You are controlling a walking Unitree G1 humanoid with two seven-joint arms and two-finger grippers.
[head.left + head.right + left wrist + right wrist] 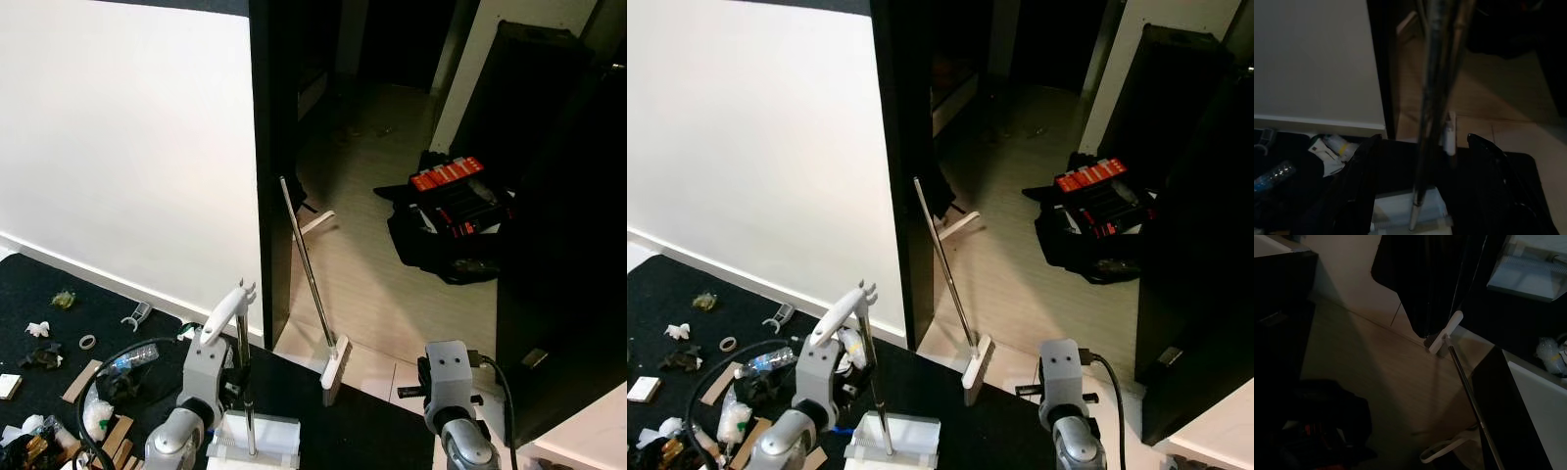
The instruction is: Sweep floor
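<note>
A broom (312,284) leans against the black door frame, its white head (334,369) on the tiled floor at the edge of the black mat. A white dustpan (255,436) stands on the mat with its metal rod (246,392) upright. My left gripper (1423,139) is open, and the rod (1422,161) runs between its black fingers (1356,186). A white forked piece (230,308) sticks up beside the rod. Litter lies on the mat at the left: a tissue (39,330), a plastic bottle (132,357), wood blocks (80,382). My right gripper (448,367) hangs low at the right.
The black door frame (274,196) edges a white wall (127,147). Beyond it on the pale floor lies a black bag with a red case (449,176). A black door (563,245) stands close on the right. A black cable (98,377) loops over the mat.
</note>
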